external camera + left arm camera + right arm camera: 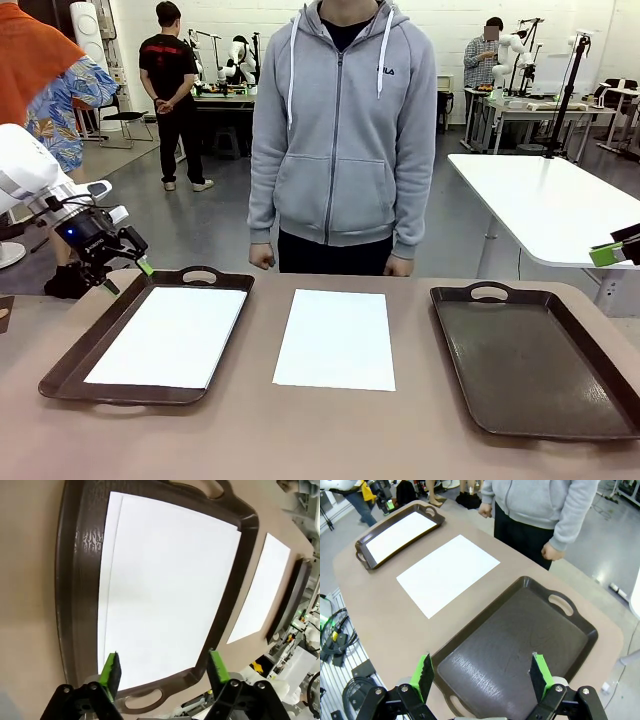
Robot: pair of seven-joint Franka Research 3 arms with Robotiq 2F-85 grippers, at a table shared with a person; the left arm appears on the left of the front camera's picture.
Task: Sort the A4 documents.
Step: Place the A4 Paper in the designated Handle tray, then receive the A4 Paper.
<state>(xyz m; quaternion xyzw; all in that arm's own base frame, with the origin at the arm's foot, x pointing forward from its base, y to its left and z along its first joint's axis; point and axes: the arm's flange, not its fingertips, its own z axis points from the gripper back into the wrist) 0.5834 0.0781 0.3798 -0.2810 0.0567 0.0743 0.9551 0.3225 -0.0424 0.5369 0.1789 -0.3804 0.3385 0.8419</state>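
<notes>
Two A4 documents (165, 580) lie stacked, slightly offset, in the left brown tray (70, 365). My left gripper (128, 275) hovers open above that tray's far left corner, and its own view shows nothing between its green pads (111, 670). Another A4 document (337, 338) lies flat on the table between the two trays. My right gripper (482, 675) is open and holds nothing above the near end of the bare right tray (520, 635). In the front view it shows at the right edge (612, 252).
A person in a grey hoodie (342, 130) stands at the far side of the table, hands (262, 258) hanging at the table edge. A white table (550, 200) stands beyond at the right. Cables (337, 635) lie on the floor beside the table.
</notes>
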